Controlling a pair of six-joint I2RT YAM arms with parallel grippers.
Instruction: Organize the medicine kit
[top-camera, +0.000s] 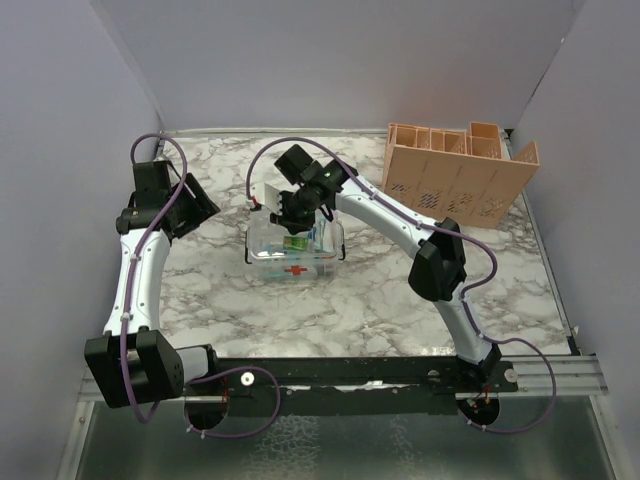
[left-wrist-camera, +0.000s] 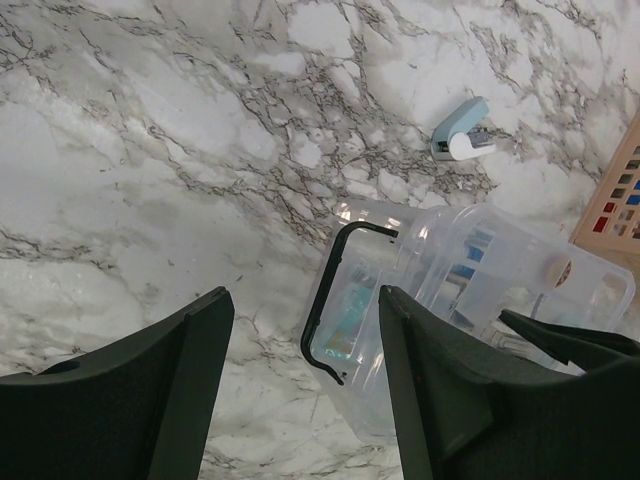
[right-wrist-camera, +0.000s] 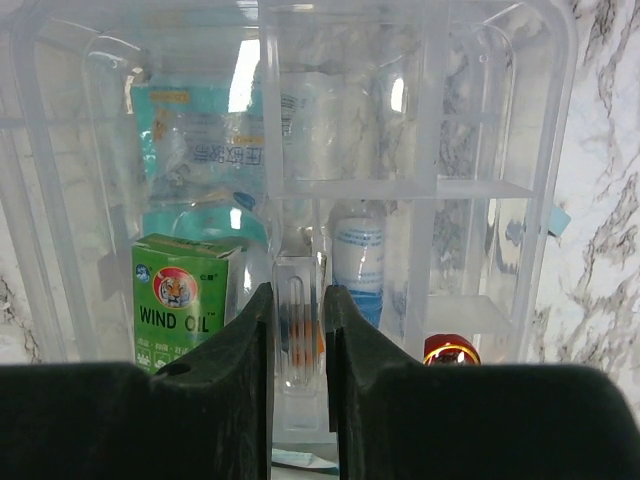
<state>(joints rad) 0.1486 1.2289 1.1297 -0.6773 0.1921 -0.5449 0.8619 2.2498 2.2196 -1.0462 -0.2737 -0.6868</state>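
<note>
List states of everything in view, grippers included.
left gripper: open, empty
right gripper: shut on slim clear case
medicine kit: open, on table
Wind Oil box: upright inside kit
small blue-white item: lying on table, outside kit
peach organizer: upright

Clear medicine kit (top-camera: 265, 265) — red cross (top-camera: 295, 271), black handle (left-wrist-camera: 315, 300) — grey-veined white table (top-camera: 350, 310).

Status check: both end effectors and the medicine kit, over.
Left end effector open, empty, beside medicine kit. Right end effector shut on clear insert in kit. Nothing blocking seen.
</note>
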